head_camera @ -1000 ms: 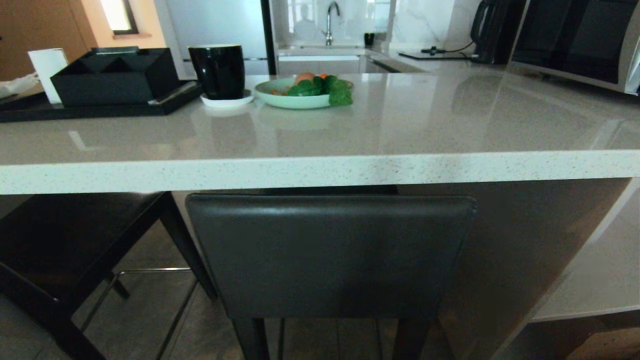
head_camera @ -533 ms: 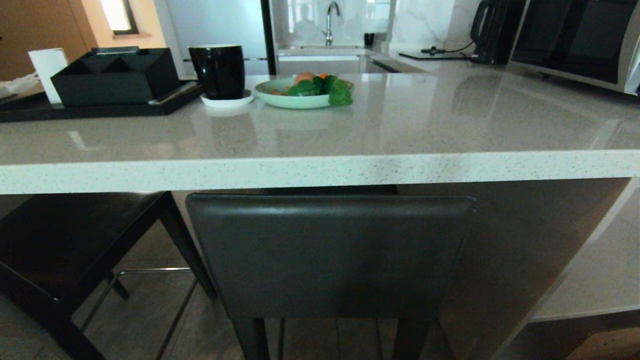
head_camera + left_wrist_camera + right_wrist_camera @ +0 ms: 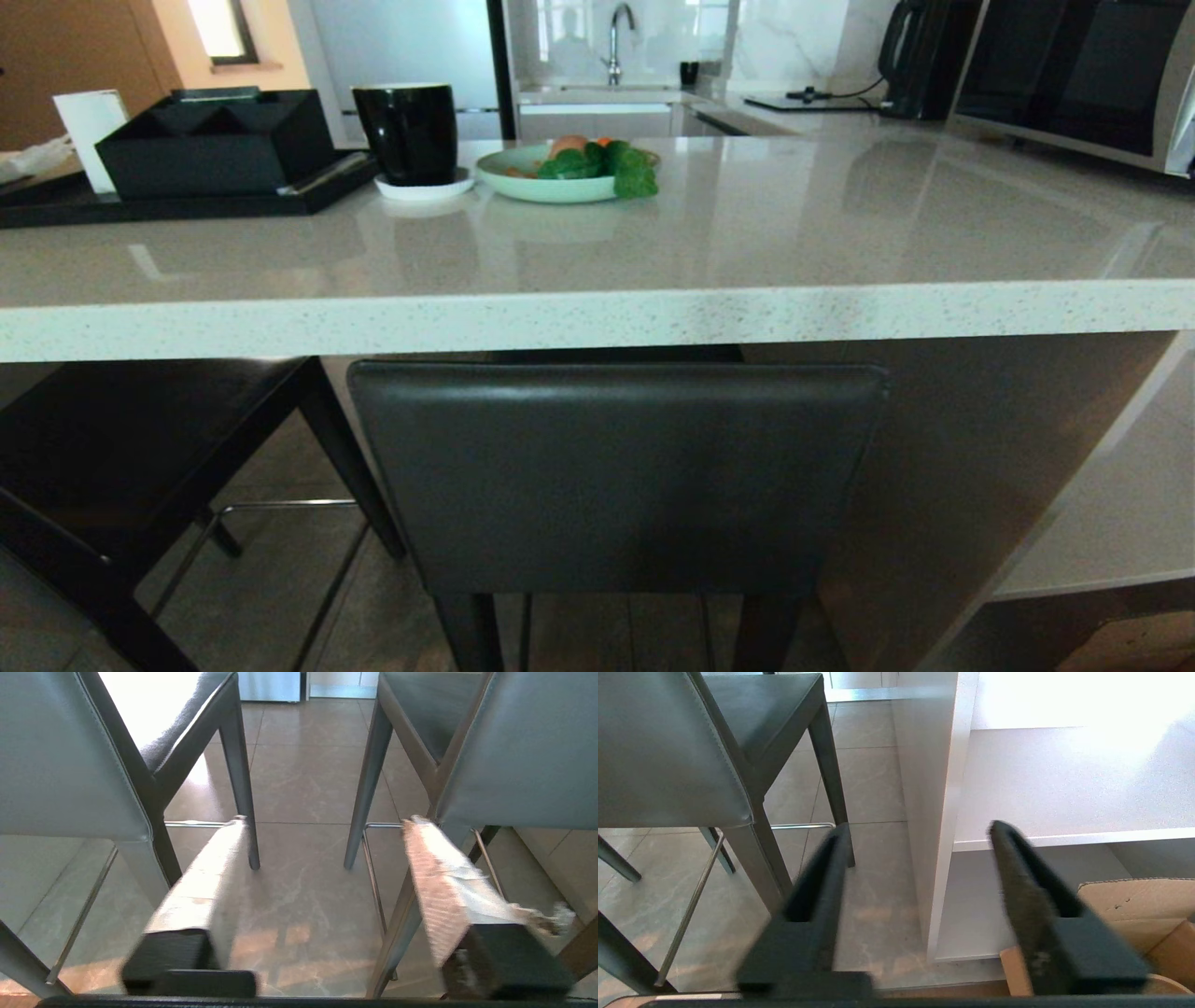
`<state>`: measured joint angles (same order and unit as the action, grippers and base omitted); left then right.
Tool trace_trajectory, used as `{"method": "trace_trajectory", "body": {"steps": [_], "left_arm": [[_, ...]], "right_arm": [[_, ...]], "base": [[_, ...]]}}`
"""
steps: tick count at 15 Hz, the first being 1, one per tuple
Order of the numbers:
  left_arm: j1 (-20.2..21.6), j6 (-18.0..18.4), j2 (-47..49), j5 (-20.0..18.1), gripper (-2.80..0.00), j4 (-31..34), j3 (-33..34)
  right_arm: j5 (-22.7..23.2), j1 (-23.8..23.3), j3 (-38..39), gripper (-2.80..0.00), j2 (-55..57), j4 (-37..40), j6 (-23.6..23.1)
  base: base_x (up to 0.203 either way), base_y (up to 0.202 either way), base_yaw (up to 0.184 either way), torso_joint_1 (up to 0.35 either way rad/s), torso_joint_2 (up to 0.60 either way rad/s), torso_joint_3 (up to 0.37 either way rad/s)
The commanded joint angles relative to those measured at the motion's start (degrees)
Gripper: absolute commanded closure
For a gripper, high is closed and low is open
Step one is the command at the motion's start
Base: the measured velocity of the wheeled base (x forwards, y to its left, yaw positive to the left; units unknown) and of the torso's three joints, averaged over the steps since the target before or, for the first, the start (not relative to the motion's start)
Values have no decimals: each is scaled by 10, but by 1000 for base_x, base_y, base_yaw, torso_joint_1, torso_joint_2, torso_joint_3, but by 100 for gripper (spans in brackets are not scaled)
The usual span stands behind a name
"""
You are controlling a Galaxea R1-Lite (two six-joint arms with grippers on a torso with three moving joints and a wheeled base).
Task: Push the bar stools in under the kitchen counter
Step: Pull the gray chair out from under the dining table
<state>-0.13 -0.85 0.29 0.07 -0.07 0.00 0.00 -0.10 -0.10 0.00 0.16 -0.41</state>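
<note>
The kitchen counter runs across the head view, its thick pale edge facing me. One bar stool stands right before me, its dark grey backrest just below that edge. A second bar stool stands at the left, its seat partly beneath the top. Neither arm shows in the head view. Low down, my left gripper is open over bare floor tiles, between the two stools. My right gripper is open too, with a stool on one side and the counter's white side panel ahead.
On the counter stand a black tray with a box, a black mug and a green plate of vegetables; a microwave sits at the far right. White shelves and a cardboard box lie near the right gripper.
</note>
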Motion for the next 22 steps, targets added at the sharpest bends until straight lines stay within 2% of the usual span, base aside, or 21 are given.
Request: {"method": "trace_trajectory", "body": {"steps": [1,8,11,16,19,20,22], "left_arm": [[0,0,0,0,-280,0,0],[1,11,0,-1,-280,-2,0],[2,33,0,-5,-280,2,-1],[0,45,1,-10,-280,14,-3],[1,45,-1,-10,-280,10,-2],[1,42,-1,-12,-280,7,-11],[1,21,22,-37,-280,16,-74]], "right_arm": [[0,0,0,-280,0,0,0],[1,0,0,-280,0,1,-3],[1,0,0,-280,0,0,-2],[6,0,-2,-280,0,2,-17],[10,0,-40,-280,19,1,-10],[15,0,-56,-280,46,-3,-8],[34,1,-80,-280,98,-26,1]], "base": [[0,0,0,0,0,0],[0,0,0,0,0,0],[0,0,0,0,0,0],[0,0,0,0,0,0],[0,0,0,0,0,0],[0,0,0,0,0,0],[0,0,0,0,0,0]]}}
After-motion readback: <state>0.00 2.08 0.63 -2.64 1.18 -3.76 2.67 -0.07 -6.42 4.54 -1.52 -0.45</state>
